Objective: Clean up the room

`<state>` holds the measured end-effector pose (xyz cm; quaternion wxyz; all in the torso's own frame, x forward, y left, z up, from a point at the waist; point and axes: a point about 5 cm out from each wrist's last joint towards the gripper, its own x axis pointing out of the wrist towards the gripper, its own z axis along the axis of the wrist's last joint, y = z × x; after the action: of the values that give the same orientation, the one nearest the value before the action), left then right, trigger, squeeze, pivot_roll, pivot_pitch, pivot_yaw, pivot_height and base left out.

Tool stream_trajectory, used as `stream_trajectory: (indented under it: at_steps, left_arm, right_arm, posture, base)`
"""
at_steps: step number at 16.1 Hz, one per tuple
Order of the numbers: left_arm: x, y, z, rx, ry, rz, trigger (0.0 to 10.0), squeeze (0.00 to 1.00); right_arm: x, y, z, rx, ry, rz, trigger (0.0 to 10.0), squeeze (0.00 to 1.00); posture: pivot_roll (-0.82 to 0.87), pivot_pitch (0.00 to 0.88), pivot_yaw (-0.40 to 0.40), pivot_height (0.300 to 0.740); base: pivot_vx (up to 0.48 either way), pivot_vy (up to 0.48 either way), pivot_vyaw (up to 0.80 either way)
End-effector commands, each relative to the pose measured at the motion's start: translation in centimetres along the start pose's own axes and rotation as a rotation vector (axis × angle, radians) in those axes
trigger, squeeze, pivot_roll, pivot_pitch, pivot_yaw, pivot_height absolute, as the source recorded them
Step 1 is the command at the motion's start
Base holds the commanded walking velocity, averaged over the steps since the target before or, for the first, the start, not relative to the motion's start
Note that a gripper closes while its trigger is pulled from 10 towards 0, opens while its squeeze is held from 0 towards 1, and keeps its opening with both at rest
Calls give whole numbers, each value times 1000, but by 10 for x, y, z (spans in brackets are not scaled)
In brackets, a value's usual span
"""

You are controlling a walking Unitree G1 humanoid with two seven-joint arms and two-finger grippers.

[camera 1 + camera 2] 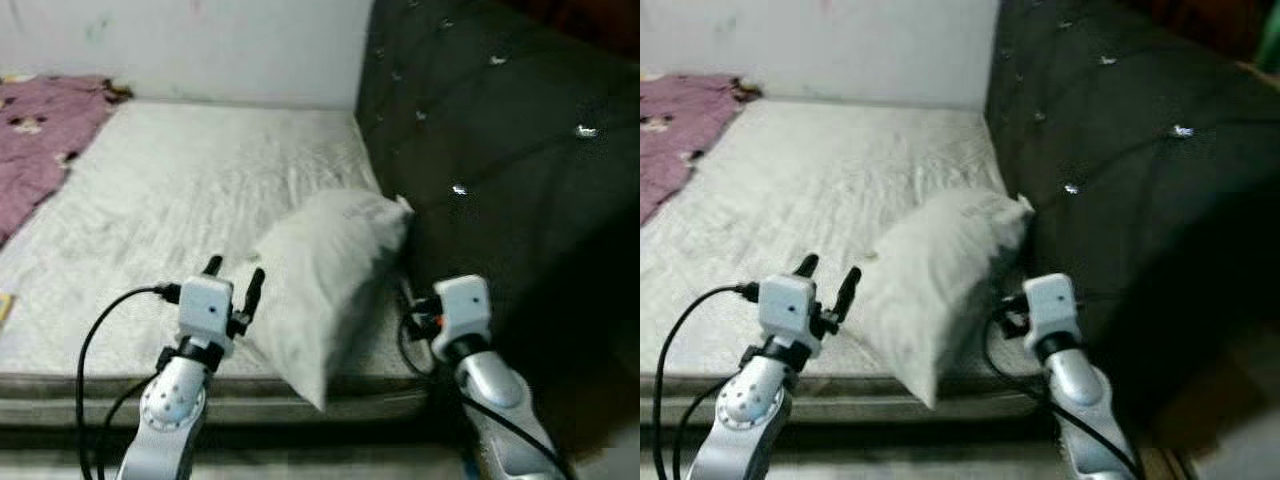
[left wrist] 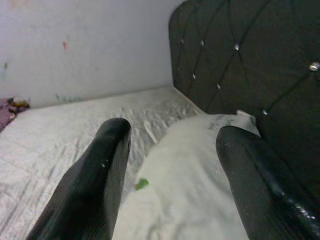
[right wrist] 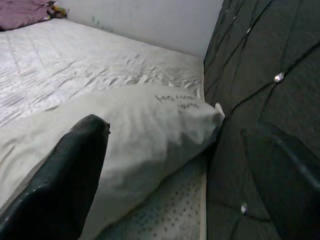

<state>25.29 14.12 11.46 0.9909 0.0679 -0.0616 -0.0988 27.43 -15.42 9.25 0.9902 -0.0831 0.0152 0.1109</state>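
A white pillow (image 1: 330,275) lies tilted at the near right corner of the bed, one end against the black headboard (image 1: 500,130) and a corner hanging over the mattress edge. My left gripper (image 1: 234,278) is open just left of the pillow, above the white sheet (image 1: 190,190). In the left wrist view its fingers (image 2: 100,170) frame the pillow (image 2: 195,170) with nothing between them. My right gripper (image 3: 174,129) is open wide on the pillow's right side, between the pillow (image 3: 140,130) and the headboard (image 3: 260,90).
A purple blanket (image 1: 40,140) lies bunched at the bed's far left. A small green scrap (image 2: 141,184) sits on the left side of the pillow. A yellow object (image 1: 4,305) pokes in at the left edge. A white wall (image 1: 200,45) backs the bed.
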Motion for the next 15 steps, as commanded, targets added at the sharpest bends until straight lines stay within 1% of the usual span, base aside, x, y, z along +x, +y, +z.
stream_trajectory:
  at_steps: [1,4,6,15]
  left_arm:
    - [1,1,1,9,-7,-1,10000,0]
    - [1,1,1,9,-6,-1,10000,0]
    - [1,1,1,8,-5,-2,10000,0]
    - [1,1,1,8,-5,-2,10000,0]
  right_arm:
    - [2,1,4,-29,-12,9,10000,0]
    - [3,4,3,-45,-1,30,10000,0]
    - [3,3,1,-63,13,19,10000,0]
    - [3,3,1,-63,13,19,10000,0]
  posture:
    - [-36,28,-33,740]
    - [-39,28,-34,740]
    - [-39,26,-34,740]
    - [-39,26,-34,740]
  base:
    - [0,0,0]
    - [0,0,0]
    - [0,0,0]
    - [0,0,0]
